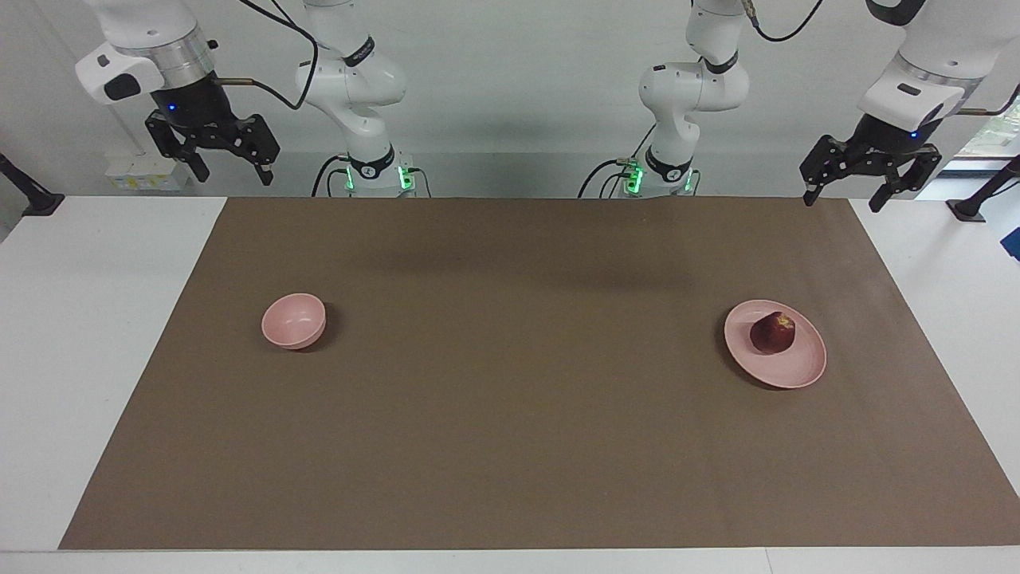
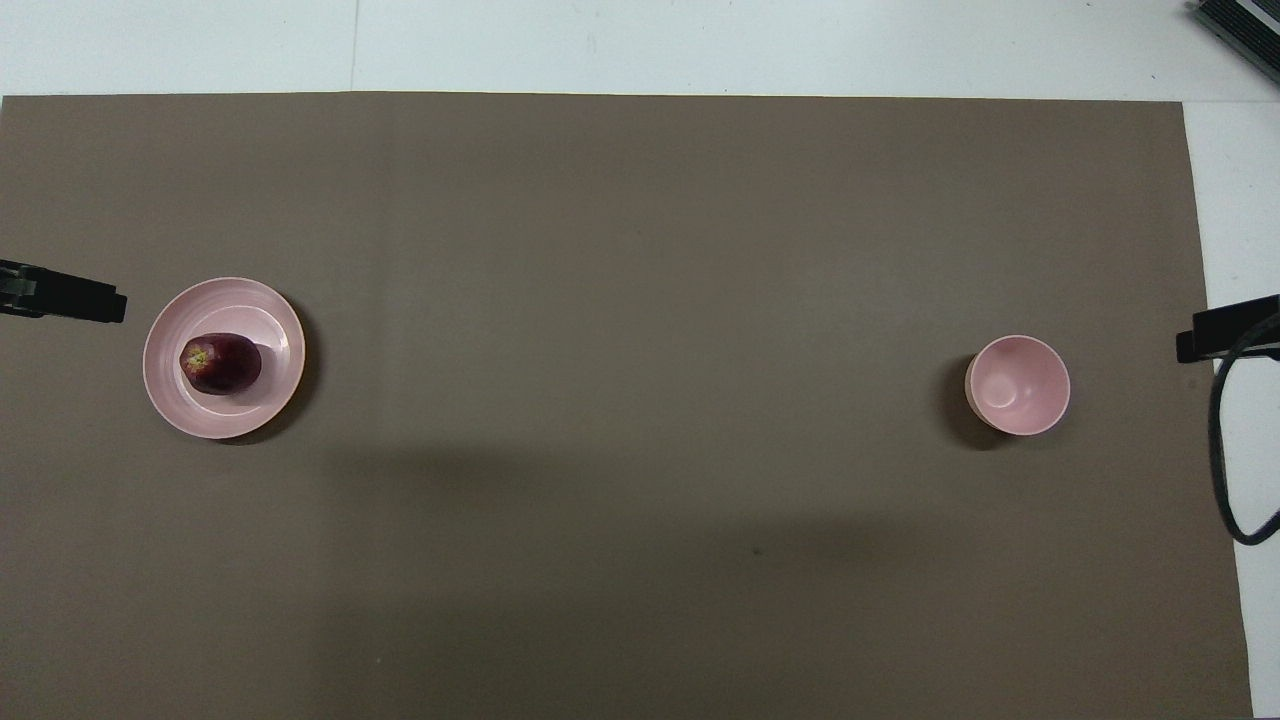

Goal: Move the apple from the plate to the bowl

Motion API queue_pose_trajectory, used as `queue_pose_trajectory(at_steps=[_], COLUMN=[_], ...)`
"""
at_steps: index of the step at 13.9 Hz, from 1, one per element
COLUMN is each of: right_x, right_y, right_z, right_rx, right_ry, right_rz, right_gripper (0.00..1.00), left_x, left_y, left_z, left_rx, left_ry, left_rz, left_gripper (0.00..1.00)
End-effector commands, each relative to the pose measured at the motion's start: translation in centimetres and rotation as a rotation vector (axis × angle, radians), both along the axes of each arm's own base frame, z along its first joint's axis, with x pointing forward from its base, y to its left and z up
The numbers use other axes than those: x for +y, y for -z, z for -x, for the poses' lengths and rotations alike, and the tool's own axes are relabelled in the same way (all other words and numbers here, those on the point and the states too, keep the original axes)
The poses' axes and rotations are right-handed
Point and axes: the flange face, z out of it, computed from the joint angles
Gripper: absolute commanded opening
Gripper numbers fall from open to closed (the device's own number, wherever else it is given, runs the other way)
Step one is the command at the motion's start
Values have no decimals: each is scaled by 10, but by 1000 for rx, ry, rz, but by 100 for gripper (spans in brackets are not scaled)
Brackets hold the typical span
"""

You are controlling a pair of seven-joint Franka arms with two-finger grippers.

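Right pincer (image 1: 231, 165) hangs open, high toward the bowl's (image 1: 294, 320) end of the counter (image 1: 510, 446); the apple (image 1: 772, 332) sits on the plate (image 1: 797, 371), well apart from the bowl; left pincer (image 1: 846, 191) hangs open near the plate; a loose grip could let the round apple roll.

The apple (image 1: 771, 332) is dark red, almost maroon, with a small yellowish patch near its stem end. The plate (image 1: 797, 371) under it is plain pale pink, and the bowl (image 1: 293, 320) is the same pale pink inside and out, with no pattern. A flat brown mat (image 1: 510, 414) without markings covers most of the worktop (image 1: 72, 335), which is white where it shows at its edges and corners. The left gripper (image 1: 845, 198) and the right gripper (image 1: 233, 174) are black, on white arms with silver-grey collars. Small blue lights glow above each gripper, and green lights glow at the arm bases.
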Motion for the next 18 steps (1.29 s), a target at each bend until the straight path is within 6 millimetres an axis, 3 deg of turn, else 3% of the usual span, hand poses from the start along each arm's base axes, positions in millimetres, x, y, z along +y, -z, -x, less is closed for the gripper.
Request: queue_pose_trajectory(at_steps=[1,7,9,12,18], right_x=[0,0,0,-1,-1], right_y=[0,0,0,0,0], right_z=[8,8,8,8,7], right_rx=[8,8,8,7,4], right_ry=[-27,-27,-27,-25,-25], right_rz=[2,1,1,1,1], right_gripper=[100,100,100,100,100], left_x=[2,16,32,33,34], left_y=[44,116,137,171,235], left_z=[-1,-7,-2,-4,-27], left_rx=[-9,-15,-17,-7,-11], left_ry=[15,93,114,114,111], left_rz=[-9,-19,-22,-23,-31], left_gripper=[100,100,100,100,100])
